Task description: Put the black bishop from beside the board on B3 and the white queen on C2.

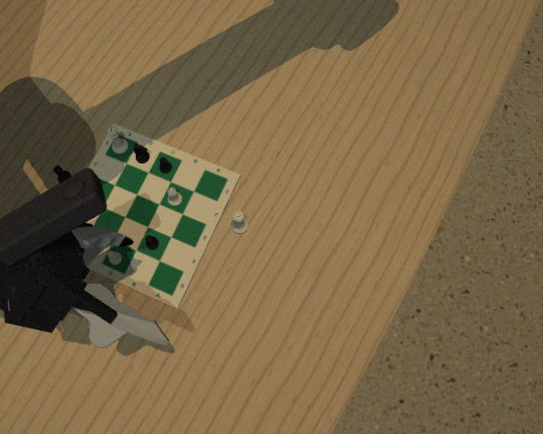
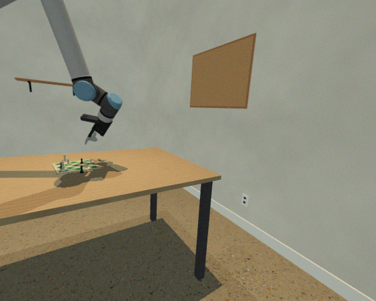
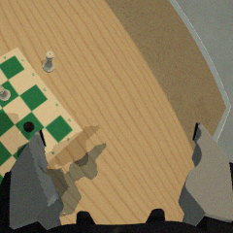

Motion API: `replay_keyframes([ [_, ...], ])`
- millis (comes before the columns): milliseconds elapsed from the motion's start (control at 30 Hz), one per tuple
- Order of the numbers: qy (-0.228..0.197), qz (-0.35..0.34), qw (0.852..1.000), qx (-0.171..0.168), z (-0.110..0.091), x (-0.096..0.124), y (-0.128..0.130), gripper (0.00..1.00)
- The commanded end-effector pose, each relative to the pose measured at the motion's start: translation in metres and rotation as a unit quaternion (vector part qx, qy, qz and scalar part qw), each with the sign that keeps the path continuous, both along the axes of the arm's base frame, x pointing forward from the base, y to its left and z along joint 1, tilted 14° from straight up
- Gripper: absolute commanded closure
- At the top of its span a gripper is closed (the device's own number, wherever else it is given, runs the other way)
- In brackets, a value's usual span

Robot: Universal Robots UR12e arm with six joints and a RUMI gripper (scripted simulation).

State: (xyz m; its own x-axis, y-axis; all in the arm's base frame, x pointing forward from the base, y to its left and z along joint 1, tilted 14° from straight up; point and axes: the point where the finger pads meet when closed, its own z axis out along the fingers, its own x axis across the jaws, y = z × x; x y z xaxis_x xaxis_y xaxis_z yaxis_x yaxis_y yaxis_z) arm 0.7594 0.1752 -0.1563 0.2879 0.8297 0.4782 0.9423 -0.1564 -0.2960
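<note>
The gripper point(image 1: 149, 296) point(image 2: 89, 139) point(image 3: 118, 128) is wide open, with nothing between its 2 fingers. It is raised above the surface point(image 1: 356, 233) point(image 2: 143, 168) point(image 3: 112, 83), tilted in the exterior view. In the wrist view, 1 finger overlaps the corner region of the board point(image 1: 234, 177) point(image 2: 56, 170) point(image 3: 17, 52); the other stands well apart from it

Task components:

1. White queen point(image 1: 239, 222) point(image 2: 64, 158) point(image 3: 49, 63): upright on the surface, off the board, near the edge marking for row 2. In the exterior view it is too small for detail
2. Black bishop point(image 1: 63, 175) point(image 2: 81, 169): upright on the surface, off the opposite side of the board. In the top view, a dark housing point(image 1: 49, 214) on the arm reaches its base, and the lower limit of the base is hard to make out

Other pieces, top view: a black piece point(image 1: 165, 165) stands on C1, another black piece point(image 1: 141, 153) on D1, a large white piece point(image 1: 119, 144) on E1, a small white piece point(image 1: 174, 196) point(image 3: 4, 93) on B2, and a dark round-topped piece point(image 1: 151, 241) point(image 3: 28, 126) on B4. A shaded pale piece point(image 1: 115, 257) is on C5. The housing and gripper hide part of the board's D and E columns; the wrist view cuts the board off at the left
</note>
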Motion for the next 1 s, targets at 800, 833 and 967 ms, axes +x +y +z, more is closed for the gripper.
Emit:
replay_keyframes([
  [800,0.241,0.193,0.938,-0.155,-0.036,0.083,-0.046,0.00],
  [833,0.249,0.199,0.934,-0.160,-0.037,0.086,-0.047,0.00],
  [967,0.276,0.221,0.918,-0.178,-0.041,0.095,-0.052,0.00],
])
